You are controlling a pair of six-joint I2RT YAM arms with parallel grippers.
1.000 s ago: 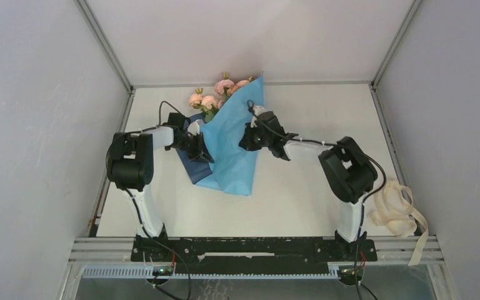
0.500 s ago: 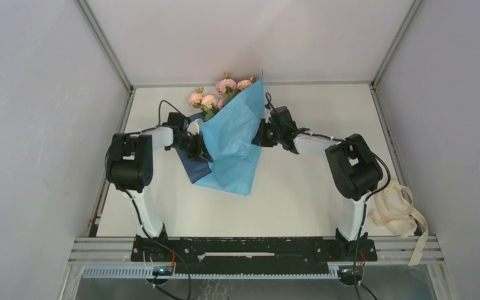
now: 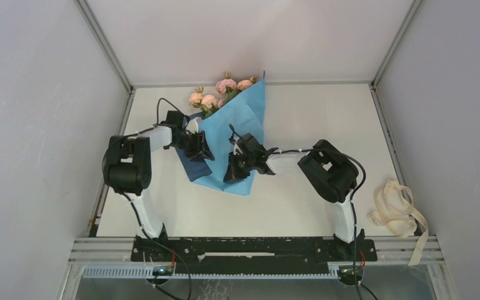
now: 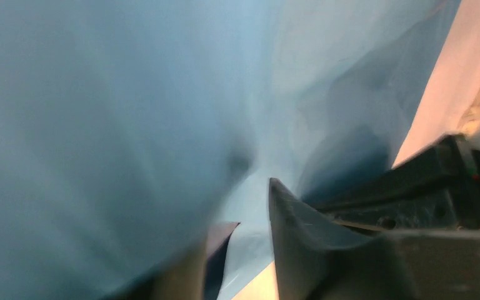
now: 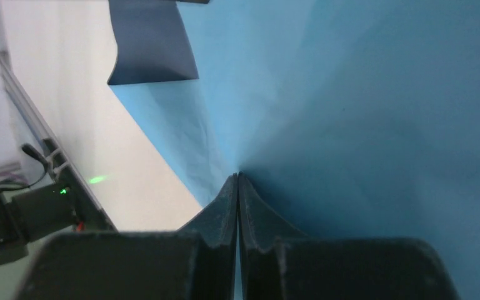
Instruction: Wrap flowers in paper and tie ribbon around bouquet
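Pinching a fold low on the blue paper (image 3: 240, 119), the right gripper (image 3: 230, 175) had its fingers together. At the paper's left edge sat the left gripper (image 3: 202, 150), fingers apart. Beyond, the flowers (image 3: 215, 97) poked out its far end; the ribbon (image 3: 395, 209) lay well apart, rightward.

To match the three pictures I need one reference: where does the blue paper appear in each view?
Top external: the paper is at the centre of the picture.
Left wrist: the paper fills nearly the whole picture, blurred.
Right wrist: the paper covers the upper and right part.
Shared landmark: its navy face, left of centre in the top view and upper left in the right wrist view; it is unclear in the left wrist view.
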